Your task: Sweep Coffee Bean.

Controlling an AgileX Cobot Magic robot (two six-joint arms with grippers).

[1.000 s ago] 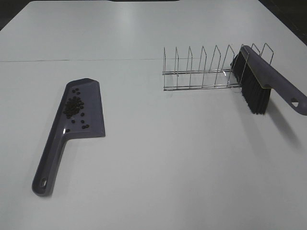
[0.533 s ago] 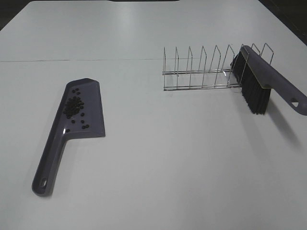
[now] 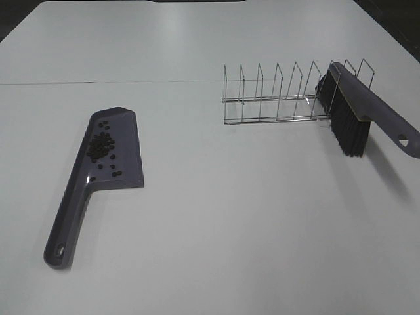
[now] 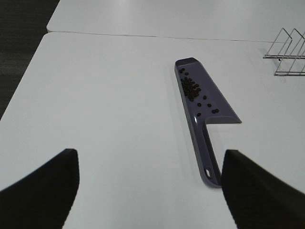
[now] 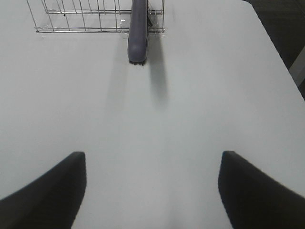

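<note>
The coffee beans (image 3: 102, 146) lie in a small dark heap inside the purple-grey dustpan (image 3: 121, 172), which lies flat on the left of the white table (image 3: 249, 216), handle toward the front. The left wrist view shows the beans (image 4: 192, 89) in the dustpan (image 4: 217, 110) too. The brush (image 3: 367, 105), purple-grey with black bristles, rests in the wire rack (image 3: 275, 95) at the right. Its handle end (image 5: 137, 38) points toward my right gripper. My left gripper (image 4: 147, 188) is open and empty, well back from the dustpan handle. My right gripper (image 5: 152, 188) is open and empty, short of the brush.
The wire rack has several upright dividers and shows in the left wrist view (image 4: 288, 57) and the right wrist view (image 5: 86, 19). A seam (image 3: 98, 83) crosses the table behind the dustpan. Dark floor (image 4: 19, 47) lies beyond the table's left edge.
</note>
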